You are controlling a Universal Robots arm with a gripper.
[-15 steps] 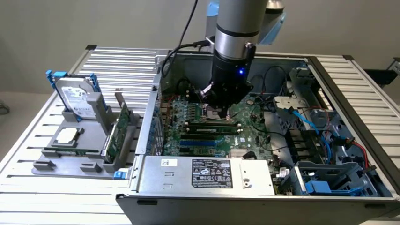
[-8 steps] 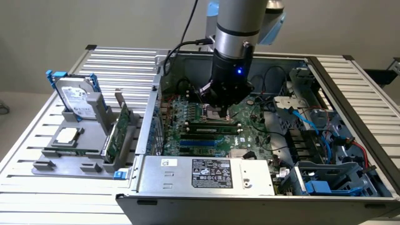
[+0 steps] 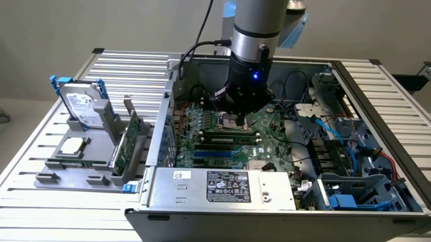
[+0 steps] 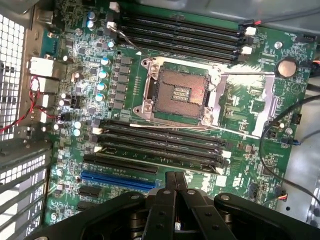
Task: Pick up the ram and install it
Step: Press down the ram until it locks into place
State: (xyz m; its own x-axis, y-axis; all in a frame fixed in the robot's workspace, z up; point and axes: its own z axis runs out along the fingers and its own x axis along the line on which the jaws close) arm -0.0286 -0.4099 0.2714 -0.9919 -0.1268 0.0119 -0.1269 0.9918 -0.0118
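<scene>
Hand (image 4: 175, 181) closed, empty, over motherboard (image 4: 250, 100) inside open case (image 3: 377, 151). Ram (image 3: 232, 135) seated in slot beside CPU socket (image 4: 177, 92).

The hand (image 4: 176, 186) hangs inside the open case (image 3: 377, 151), above the motherboard (image 4: 240, 105), memory slots (image 4: 165, 142) just ahead, seemingly near.
</scene>
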